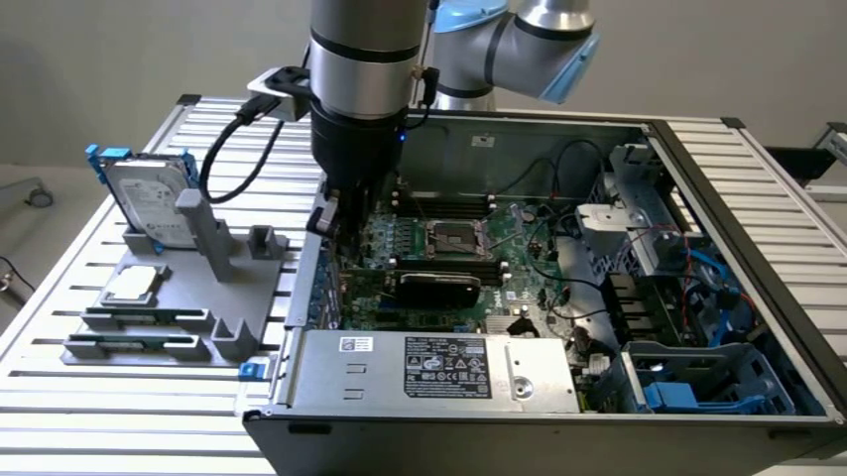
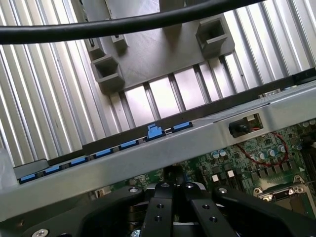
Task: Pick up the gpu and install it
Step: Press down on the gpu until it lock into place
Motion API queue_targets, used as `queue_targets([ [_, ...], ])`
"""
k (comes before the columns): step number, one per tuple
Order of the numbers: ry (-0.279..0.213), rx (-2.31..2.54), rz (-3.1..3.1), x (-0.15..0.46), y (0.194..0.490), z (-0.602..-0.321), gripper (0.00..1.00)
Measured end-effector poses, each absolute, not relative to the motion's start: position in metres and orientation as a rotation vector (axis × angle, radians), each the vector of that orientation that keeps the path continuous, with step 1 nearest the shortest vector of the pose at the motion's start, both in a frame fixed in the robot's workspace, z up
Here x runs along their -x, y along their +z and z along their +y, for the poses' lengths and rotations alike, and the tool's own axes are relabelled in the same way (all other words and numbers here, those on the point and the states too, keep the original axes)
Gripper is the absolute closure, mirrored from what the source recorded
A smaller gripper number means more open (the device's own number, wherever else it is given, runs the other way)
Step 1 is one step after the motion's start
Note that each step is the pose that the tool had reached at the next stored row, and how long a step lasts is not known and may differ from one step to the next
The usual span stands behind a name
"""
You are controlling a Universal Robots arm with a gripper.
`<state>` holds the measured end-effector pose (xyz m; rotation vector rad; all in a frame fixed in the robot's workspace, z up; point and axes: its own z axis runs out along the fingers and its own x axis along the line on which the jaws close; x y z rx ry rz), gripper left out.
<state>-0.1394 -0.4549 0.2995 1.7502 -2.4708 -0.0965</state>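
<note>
Item: gpu (image 1: 438, 288), black-shrouded card lying on the motherboard (image 1: 457, 263) at the case's centre, at about 4 o'clock from the claw (image 1: 331, 223). Likely light, rigid, glossy-slick, fragile at board; best held by shroud edges. Claw: fingers (image 2: 160, 212) together, holding nothing visible.

the arm (image 1: 360, 109) stands low inside the open computer case (image 1: 741, 248), close to its wall (image 1: 307, 288) on the exterior view's left. cables (image 1: 582, 297) and drive cages (image 1: 636, 213) crowd the opposite side; the power supply (image 1: 437, 369) blocks the near end.
</note>
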Motion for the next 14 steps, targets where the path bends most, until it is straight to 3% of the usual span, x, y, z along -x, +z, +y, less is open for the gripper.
queue_targets([
  [14, -0.120, -1.736, -2.451, 0.1395, 0.3004, -0.4547, 0.89],
])
